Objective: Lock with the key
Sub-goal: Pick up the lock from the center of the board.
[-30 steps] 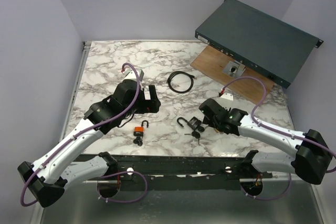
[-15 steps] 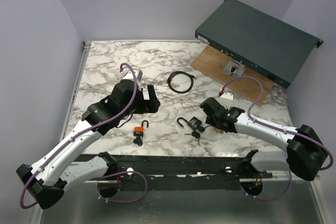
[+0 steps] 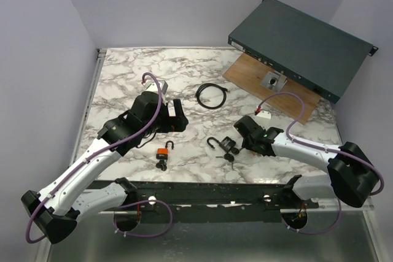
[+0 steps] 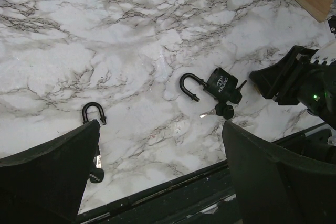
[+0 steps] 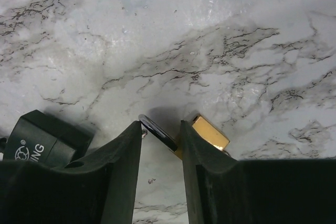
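In the right wrist view a brass padlock (image 5: pixel 210 132) lies on the marble, its dark shackle (image 5: pixel 157 132) spanning the narrow gap of my right gripper (image 5: pixel 160 129). Both fingers are still closing around it. From above, the right gripper (image 3: pixel 243 137) hides that lock. A black padlock (image 3: pixel 228 145) with its shackle open lies just left of it, keys (image 3: pixel 229 157) beside it; it also shows in the wrist views as black padlock (image 4: pixel 224 84) and black padlock (image 5: pixel 44 140). An orange padlock (image 3: pixel 163 151) with a key (image 3: pixel 161 165) lies below my left gripper (image 3: pixel 175 118), which hovers wide open and empty, left gripper (image 4: pixel 160 127).
A black cable loop (image 3: pixel 212 96) lies mid-table. A wooden board (image 3: pixel 245 72) and a dark rack unit (image 3: pixel 301 38) sit at the back right. The table's dark front rail (image 3: pixel 202 191) runs just below the padlocks.
The right gripper's jaws have narrowed around the brass padlock's shackle, and the right arm has swung in a little. The left arm has hardly moved.
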Action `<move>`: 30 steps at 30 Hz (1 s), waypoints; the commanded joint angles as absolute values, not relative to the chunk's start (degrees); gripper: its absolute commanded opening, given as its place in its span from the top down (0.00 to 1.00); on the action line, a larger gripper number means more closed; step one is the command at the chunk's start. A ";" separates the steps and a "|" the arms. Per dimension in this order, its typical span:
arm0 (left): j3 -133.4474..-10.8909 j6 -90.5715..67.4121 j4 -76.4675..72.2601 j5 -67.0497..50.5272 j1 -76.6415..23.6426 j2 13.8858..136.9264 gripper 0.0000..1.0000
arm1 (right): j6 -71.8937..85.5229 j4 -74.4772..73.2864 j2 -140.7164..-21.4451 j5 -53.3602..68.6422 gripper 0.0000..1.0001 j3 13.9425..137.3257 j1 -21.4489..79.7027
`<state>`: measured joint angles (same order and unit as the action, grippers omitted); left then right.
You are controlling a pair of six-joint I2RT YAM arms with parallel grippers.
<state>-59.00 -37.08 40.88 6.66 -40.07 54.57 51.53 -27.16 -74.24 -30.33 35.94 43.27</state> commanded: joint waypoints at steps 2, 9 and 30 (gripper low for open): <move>-59.28 -37.09 41.03 4.48 -39.20 54.75 0.02 | 50.33 -25.74 -76.02 -29.25 0.65 37.72 43.13; -58.65 -37.40 40.79 3.62 -38.54 54.73 0.02 | 49.35 -25.76 -75.93 -28.01 0.72 38.63 43.09; -57.85 -37.66 39.96 1.58 -37.81 55.55 0.02 | 48.42 -30.74 -79.73 -30.22 0.86 42.19 43.11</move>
<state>-58.57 -37.41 40.80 2.92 -38.24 55.53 47.94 -27.99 -78.94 -27.99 40.14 43.27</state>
